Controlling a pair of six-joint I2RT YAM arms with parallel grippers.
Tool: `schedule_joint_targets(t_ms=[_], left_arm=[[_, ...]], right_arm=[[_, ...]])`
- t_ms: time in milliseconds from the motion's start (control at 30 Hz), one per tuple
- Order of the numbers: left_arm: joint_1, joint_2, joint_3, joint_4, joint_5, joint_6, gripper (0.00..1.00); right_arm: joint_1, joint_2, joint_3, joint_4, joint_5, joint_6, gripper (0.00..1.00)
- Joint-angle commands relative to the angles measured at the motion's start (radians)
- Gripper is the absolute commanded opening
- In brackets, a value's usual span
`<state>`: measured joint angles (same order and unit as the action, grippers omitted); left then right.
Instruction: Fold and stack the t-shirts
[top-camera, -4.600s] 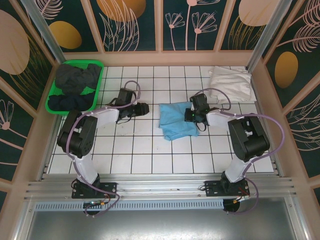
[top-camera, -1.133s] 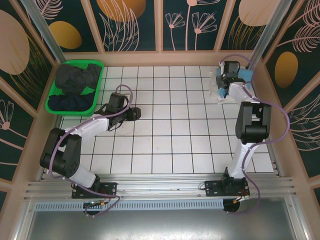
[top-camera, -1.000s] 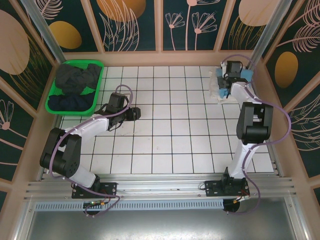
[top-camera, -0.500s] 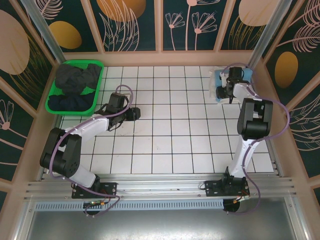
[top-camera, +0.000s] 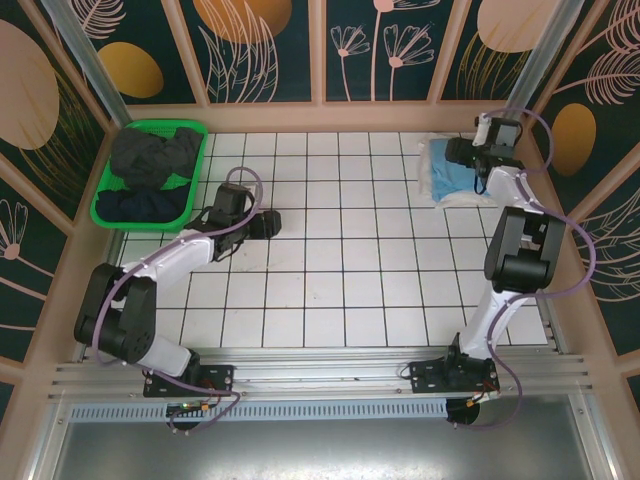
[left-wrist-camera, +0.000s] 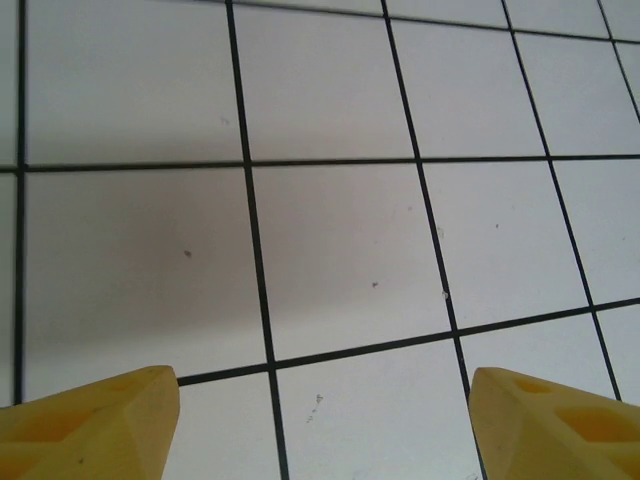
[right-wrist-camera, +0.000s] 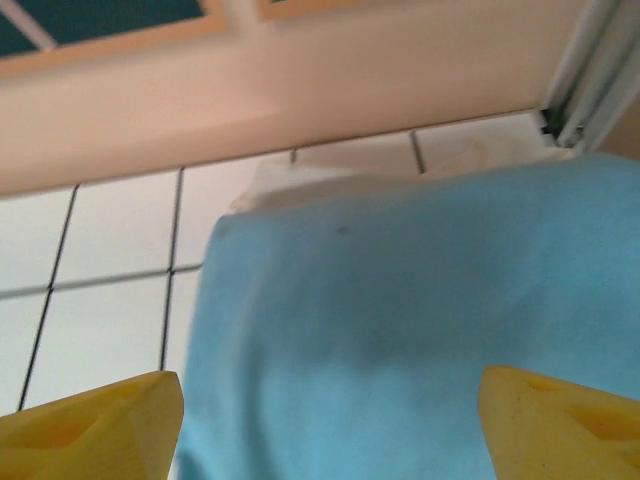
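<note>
Blue shirt (top-camera: 447, 170) lies folded in the far right corner of the bench (top-camera: 340, 290), on top of the white shirt (top-camera: 468, 197). A thin edge of white peeks out at the far side of it. The right jaws hang just over the blue shirt, over its back left part. In the right wrist view the two yellow tips are spread wide apart, with the blue cloth low between them. They hold nothing.

Dark shirts (top-camera: 150, 160) sit in a bunched heap in the green basket (top-camera: 100, 212), at the far left corner. The heap has no clear long side that I can tell. I think one of these is next to be picked.

The left jaws are over bare white tiles, near the basket. The heap lies to their left and a bit farther back. They are spread wide too, and hold nothing. The left arm (top-camera: 170, 255) is much nearer to the basket than the right arm (top-camera: 520, 250), so the reach looks like its job.
</note>
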<state>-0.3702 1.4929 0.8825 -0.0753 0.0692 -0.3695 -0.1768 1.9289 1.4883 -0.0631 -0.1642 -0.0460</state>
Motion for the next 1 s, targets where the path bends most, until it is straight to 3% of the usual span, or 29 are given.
schedule_joint_targets(t_ms=[0,67,200,467,700,867,967], left_arm=[[0.009,-0.075,-0.017,0.008,-0.089,-0.003,0.86],[0.012,-0.115,-0.045,0.029,-0.141,-0.010,0.97],[0.023,-0.191,-0.102,0.069,-0.245,-0.011,0.98],[0.024,-0.322,-0.201,0.168,-0.498,0.061,0.99],[0.051,-0.349,-0.284,0.320,-0.697,0.138,0.99],[0.192,-0.318,-0.404,0.546,-0.591,0.170,0.98],[0.261,-0.233,-0.455,0.686,-0.510,0.216,0.99]], right_arm=[[-0.019,0.132,0.043,0.100,0.042,0.123,0.77],[-0.018,0.206,0.097,0.067,0.066,0.127,0.79],[-0.016,0.286,0.184,-0.037,0.101,0.147,0.86],[-0.002,0.033,0.035,0.072,0.140,0.127,0.99],[0.025,-0.274,-0.375,0.288,0.189,0.084,0.99],[0.070,-0.560,-0.760,0.460,0.214,0.179,0.99],[0.117,-0.727,-1.068,0.750,0.208,0.165,0.99]])
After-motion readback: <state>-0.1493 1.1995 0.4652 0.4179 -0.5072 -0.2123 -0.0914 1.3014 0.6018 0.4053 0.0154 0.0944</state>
